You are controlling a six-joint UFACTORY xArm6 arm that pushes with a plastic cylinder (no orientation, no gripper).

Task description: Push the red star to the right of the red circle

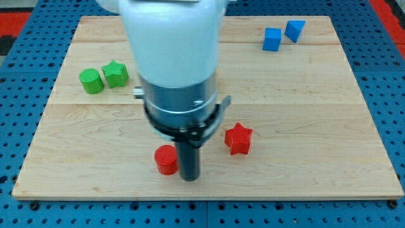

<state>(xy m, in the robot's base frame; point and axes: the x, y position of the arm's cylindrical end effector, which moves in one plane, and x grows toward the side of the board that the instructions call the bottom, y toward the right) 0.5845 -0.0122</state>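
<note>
Nearest the view's bottom, my tip (pixel 189 178) is seen moving just beside the red circle (pixel 166 159), on its right, seemingly touching it; as a bare rod it has nothing to open, close or clamp. The red star (pixel 238 139) is found a little farther up and to the view's right, near the tip but apart from it. It already lies right of the circle, so the task is judged to be in its closing step; only a small nudge to bring the star level with the circle may be called for. Farther back, a green cylinder (pixel 91 81) and green star (pixel 115 73) are seen touching at the left, two blue blocks (pixel 273 39) (pixel 294 30) at the right. No containers are present on the wooden board (pixel 329 152).
</note>
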